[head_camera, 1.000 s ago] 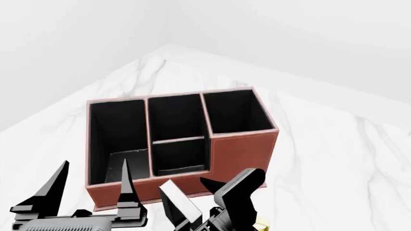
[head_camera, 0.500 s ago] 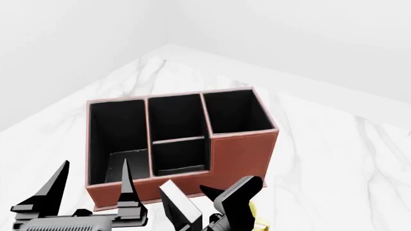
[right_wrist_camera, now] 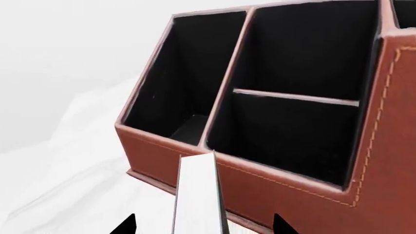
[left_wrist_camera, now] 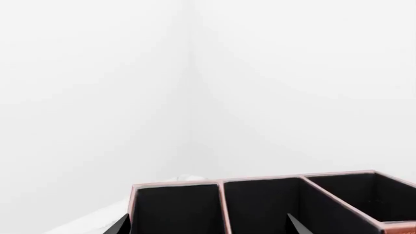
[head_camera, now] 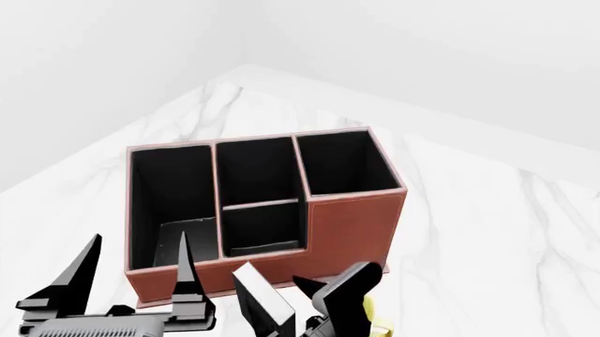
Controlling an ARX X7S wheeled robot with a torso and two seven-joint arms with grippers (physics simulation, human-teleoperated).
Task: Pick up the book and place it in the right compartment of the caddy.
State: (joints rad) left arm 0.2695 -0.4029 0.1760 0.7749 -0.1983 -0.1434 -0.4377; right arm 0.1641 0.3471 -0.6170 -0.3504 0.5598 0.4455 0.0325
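The reddish-brown caddy (head_camera: 352, 225) stands on the marble table, with its tall-fronted right compartment (head_camera: 342, 165) empty. The book (head_camera: 263, 298) stands tilted just in front of the caddy, white page edges showing. My right gripper (head_camera: 300, 305) is open and straddles the book. In the right wrist view the book (right_wrist_camera: 198, 195) sits between the two fingertips (right_wrist_camera: 128, 225) with a gap on each side, and the caddy (right_wrist_camera: 279, 180) is right behind it. My left gripper (head_camera: 136, 270) is open and empty at the caddy's left front; its wrist view shows its own tips (left_wrist_camera: 206, 229) and the caddy (left_wrist_camera: 175, 209).
A bit of the yellow mug (head_camera: 372, 314) shows beside my right gripper at the bottom edge. The white marble table (head_camera: 487, 232) stretches to the right of and behind the caddy. White walls meet in a corner beyond.
My right gripper has moved down around the book; its visible finger sits lower now. The book, the caddy and my left gripper have not moved.
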